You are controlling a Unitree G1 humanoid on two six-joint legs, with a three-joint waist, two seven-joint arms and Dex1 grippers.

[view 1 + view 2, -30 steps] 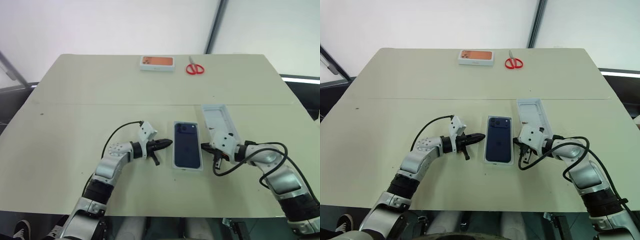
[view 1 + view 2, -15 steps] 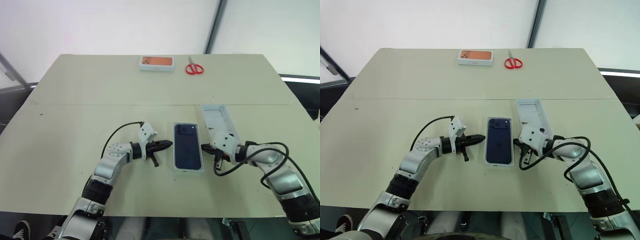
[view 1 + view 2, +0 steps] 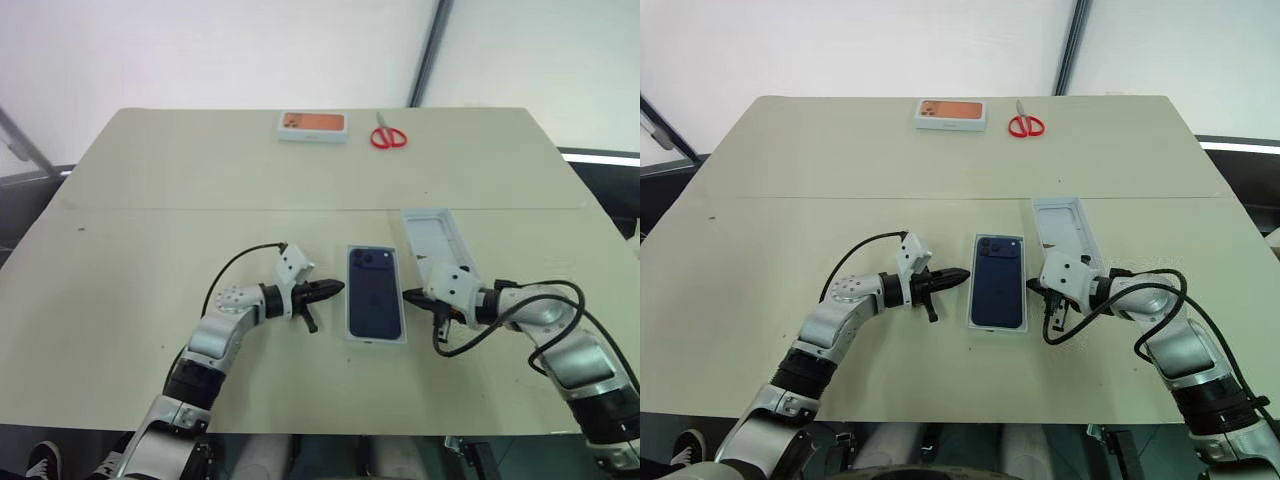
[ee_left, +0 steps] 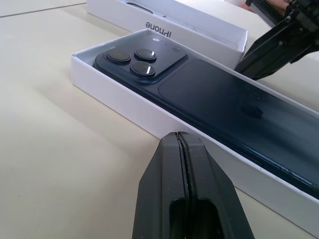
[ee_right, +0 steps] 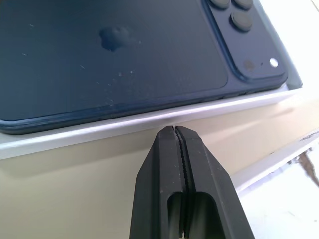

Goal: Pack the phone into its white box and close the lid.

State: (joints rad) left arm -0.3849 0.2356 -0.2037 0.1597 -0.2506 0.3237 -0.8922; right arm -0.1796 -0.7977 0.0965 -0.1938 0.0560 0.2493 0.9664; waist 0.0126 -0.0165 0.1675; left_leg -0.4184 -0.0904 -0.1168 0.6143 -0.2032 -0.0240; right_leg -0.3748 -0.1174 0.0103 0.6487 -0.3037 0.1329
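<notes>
I am seeing counter (image 3: 150, 180) carrying everything. Lid (image 3: 432, 237) lying open-side up just right of white box (image 3: 376, 338). Phone (image 3: 374, 292) lying inside white box, back up. Left fingers (image 3: 336, 287) and right fingers (image 3: 408, 295) pressing together, holding nothing, pointing at box sides.

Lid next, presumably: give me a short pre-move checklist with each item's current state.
1. Phone lying flat, face down, inside the white box: ok.
2. Lid off, open side up, to the right of the box: ok, not yet picked up.
3. Left end effector shut, holding nothing, tip beside the box's left wall: ok.
4. Right end effector shut, holding nothing, tip between box and lid: ok.
5. Fingers must open before grasping the lid: not ok.
6. Whether either tip touches the box: cannot tell.
</notes>
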